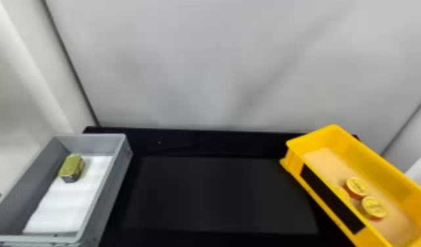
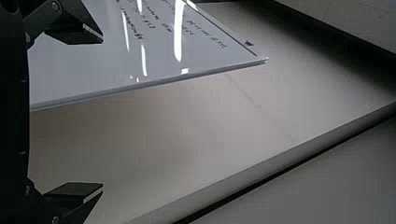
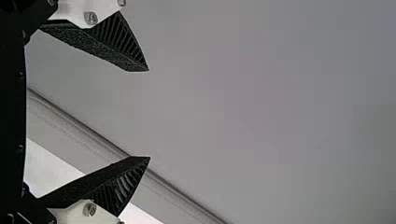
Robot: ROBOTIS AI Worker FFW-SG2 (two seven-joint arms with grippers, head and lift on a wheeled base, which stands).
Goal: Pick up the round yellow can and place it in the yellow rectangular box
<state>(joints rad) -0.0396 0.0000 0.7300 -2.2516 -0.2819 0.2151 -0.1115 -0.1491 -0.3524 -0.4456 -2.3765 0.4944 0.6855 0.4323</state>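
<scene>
In the head view the yellow rectangular box stands at the right of the table. Two round yellow cans, one just behind the other, lie inside it, and part of another round can shows by the box's near-left wall. My left gripper is open in the left wrist view, with a pale panel and a whiteboard beyond its fingers. In the right wrist view my right gripper has its fingers wide apart, nothing between them and a plain grey surface behind.
A grey bin at the left holds a white sheet and a gold-and-dark angular can. Between bin and box lies the black tabletop. A pale wall panel rises behind the table.
</scene>
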